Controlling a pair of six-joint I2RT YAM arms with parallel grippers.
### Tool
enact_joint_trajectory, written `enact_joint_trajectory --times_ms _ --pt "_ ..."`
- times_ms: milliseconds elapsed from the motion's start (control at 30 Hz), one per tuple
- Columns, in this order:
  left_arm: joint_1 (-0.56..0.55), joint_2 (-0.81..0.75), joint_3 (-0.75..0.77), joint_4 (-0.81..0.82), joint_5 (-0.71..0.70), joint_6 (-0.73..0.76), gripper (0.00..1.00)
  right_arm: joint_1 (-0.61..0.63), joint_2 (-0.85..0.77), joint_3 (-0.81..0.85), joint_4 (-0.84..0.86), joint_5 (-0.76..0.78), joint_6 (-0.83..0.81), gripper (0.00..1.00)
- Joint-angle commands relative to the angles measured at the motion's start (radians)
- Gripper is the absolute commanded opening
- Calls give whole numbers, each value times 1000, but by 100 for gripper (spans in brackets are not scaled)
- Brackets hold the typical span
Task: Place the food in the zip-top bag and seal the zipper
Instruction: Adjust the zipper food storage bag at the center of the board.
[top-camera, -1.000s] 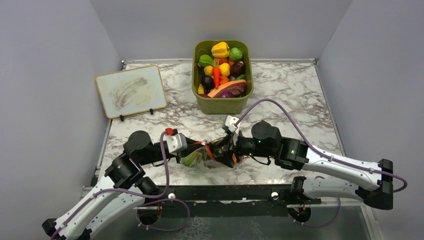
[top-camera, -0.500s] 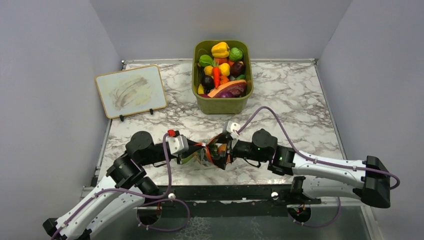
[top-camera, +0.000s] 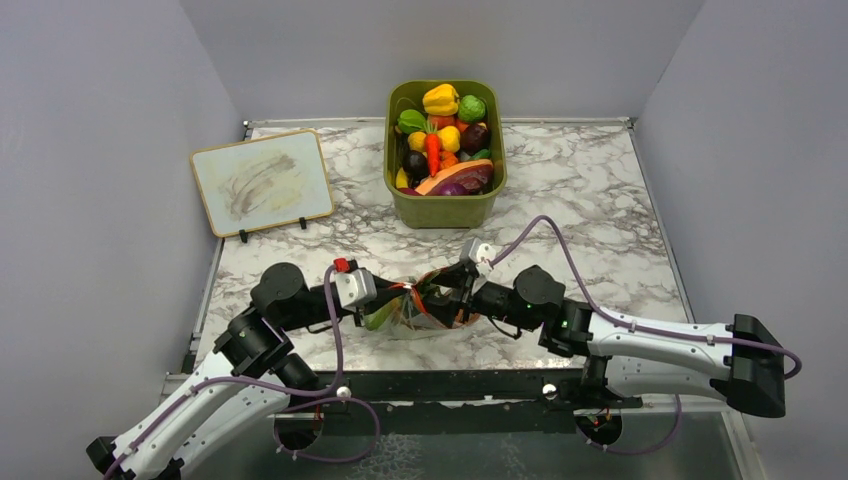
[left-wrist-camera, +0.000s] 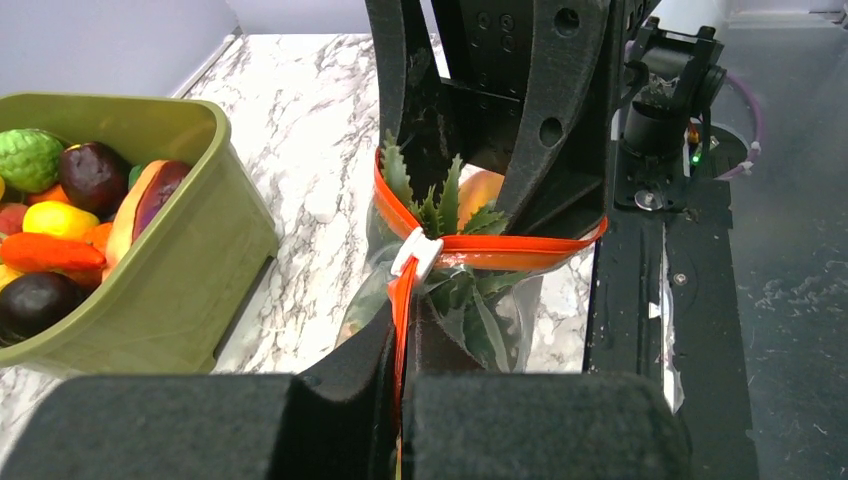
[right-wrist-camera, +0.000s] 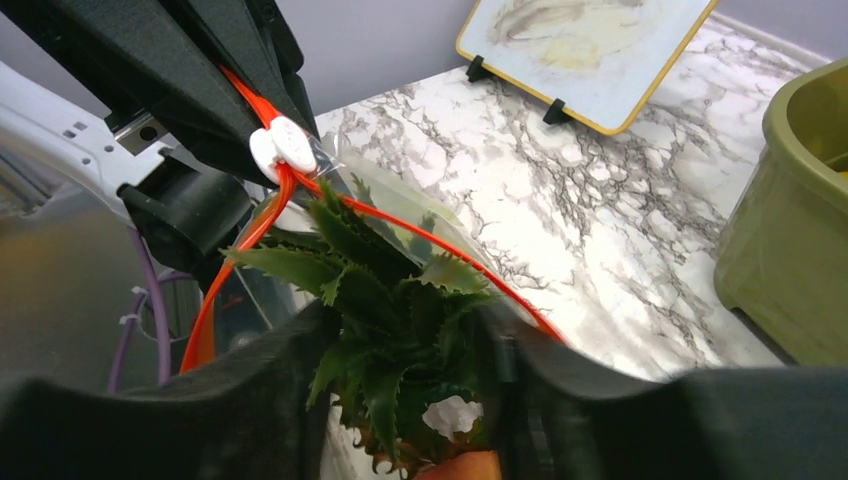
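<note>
The bag (top-camera: 405, 322) is being held up over the table (top-camera: 580, 190) at its near edge, between the 2 grippers. The zipper (left-wrist-camera: 510, 245) is being pinched by the left gripper (left-wrist-camera: 405, 335), whose fingers are clenched on the strip just short of the white slider (left-wrist-camera: 418, 252). The fruit (right-wrist-camera: 380, 290) is being straddled at its leafy top by the open right gripper (right-wrist-camera: 405, 320), and the leaves are being ringed by the open zipper loop. 1 light-green ball (top-camera: 380, 318) is being shown inside the bag's left end. The bin (top-camera: 445, 210) is being left far back, well apart.
</note>
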Motion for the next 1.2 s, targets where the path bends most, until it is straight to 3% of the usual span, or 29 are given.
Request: enact_joint_trajectory --times_ms 0,100,233,433,533,633,667,800,1000,1167 --pt "-5 7 26 98 18 -27 0 -1 -11 52 -66 9 -37 59" --pt "-5 14 20 120 22 -40 0 -1 0 44 -88 -48 -84 68" --pt "-5 27 9 169 52 -72 0 -1 14 19 -11 -36 -95 70" --pt "-5 36 1 207 55 -98 0 -1 112 39 93 -216 -201 57" --pt "-5 46 1 214 67 -109 0 1 151 63 115 -272 -244 37" --pt "-5 46 1 204 63 -110 0 0 162 98 93 -213 -227 3" --pt "-5 39 3 192 54 -102 0 0 151 99 80 -189 -220 1" --pt "-5 28 47 78 -13 -21 0 -1 31 106 -88 -105 -227 1" --pt "-5 43 63 -18 -66 59 0 0 -106 241 -508 -91 -281 1" --pt "-5 60 34 5 -59 64 0 -1 -166 265 -563 -144 -272 1"
